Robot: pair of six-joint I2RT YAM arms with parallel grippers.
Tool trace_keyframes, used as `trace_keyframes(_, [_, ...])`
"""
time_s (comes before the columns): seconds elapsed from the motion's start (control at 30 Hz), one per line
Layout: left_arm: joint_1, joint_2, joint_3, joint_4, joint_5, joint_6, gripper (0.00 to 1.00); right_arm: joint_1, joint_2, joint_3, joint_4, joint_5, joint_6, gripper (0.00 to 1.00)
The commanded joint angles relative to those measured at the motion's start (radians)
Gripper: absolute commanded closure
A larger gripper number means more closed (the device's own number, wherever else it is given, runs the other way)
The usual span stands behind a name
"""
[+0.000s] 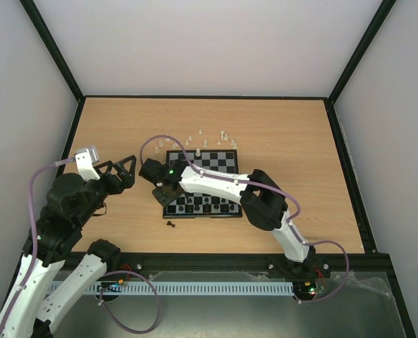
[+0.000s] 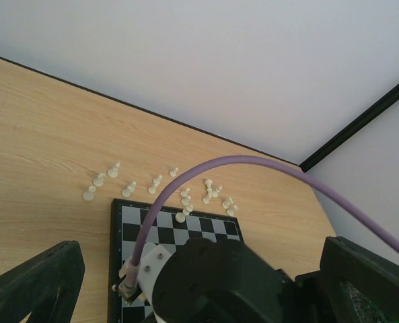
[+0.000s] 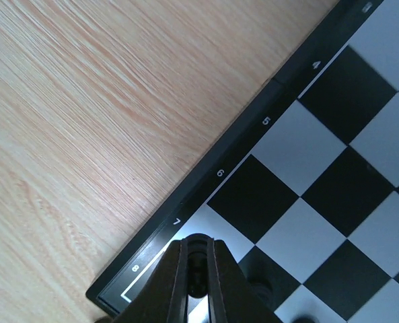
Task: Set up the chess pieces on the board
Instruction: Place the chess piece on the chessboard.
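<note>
The board (image 1: 219, 160) lies mid-table, with black pieces (image 1: 209, 204) standing on its near rows. White pieces (image 1: 203, 134) lie scattered on the table behind its far edge, and one white piece (image 2: 180, 217) is on the far row. My right gripper (image 1: 165, 193) hangs over the board's near-left corner. In the right wrist view it (image 3: 198, 269) is shut on a small black piece (image 3: 198, 281) above the squares by rank 7. My left gripper (image 1: 127, 169) is open and empty, raised left of the board, its fingers (image 2: 38, 282) wide apart.
One loose black piece (image 1: 170, 224) lies on the table just in front of the board's near-left corner. The right arm's wrist (image 2: 212, 282) and purple cable (image 2: 186, 175) fill the left wrist view's lower middle. Dark rails edge the wooden table (image 1: 300, 141).
</note>
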Motion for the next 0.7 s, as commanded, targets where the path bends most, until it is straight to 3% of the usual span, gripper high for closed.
trace_keyframes(0.0, [-0.002, -0.009, 0.017, -0.018, -0.017, 0.017, 0.01, -0.006, 0.034, 0.035, -0.079, -0.008, -0.022, 0.94])
trace_keyframes(0.67, [-0.002, -0.006, -0.006, -0.006, -0.014, 0.012, 0.01, -0.017, 0.062, -0.012, -0.065, 0.001, -0.014, 0.90])
